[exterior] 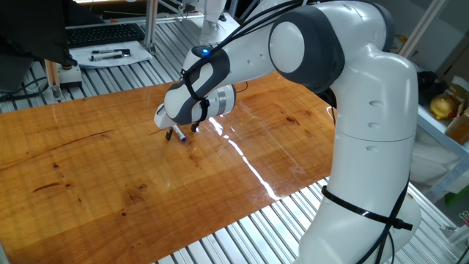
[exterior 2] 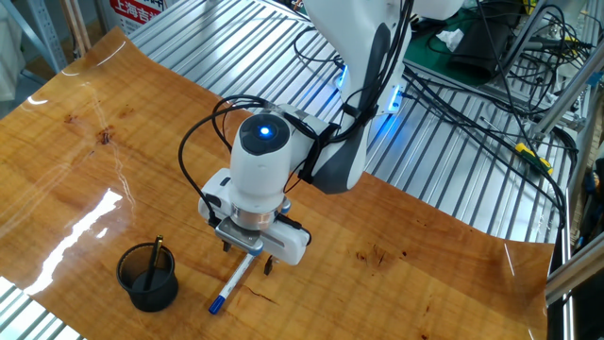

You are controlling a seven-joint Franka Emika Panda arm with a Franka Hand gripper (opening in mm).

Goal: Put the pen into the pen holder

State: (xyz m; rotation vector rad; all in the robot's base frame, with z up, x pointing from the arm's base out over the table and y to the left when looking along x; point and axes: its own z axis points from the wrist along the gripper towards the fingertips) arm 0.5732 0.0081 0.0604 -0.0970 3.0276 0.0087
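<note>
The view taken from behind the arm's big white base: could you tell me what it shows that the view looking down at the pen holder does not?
Only the view from behind the base shows the white tray with black pens and the keyboard beyond the table. Only the other view shows the pen holder, with a dark pen already in it, and more of the pen's length lying on the wood. Both show the gripper low over the pen, fingers either side of it, and the wooden table.
</note>
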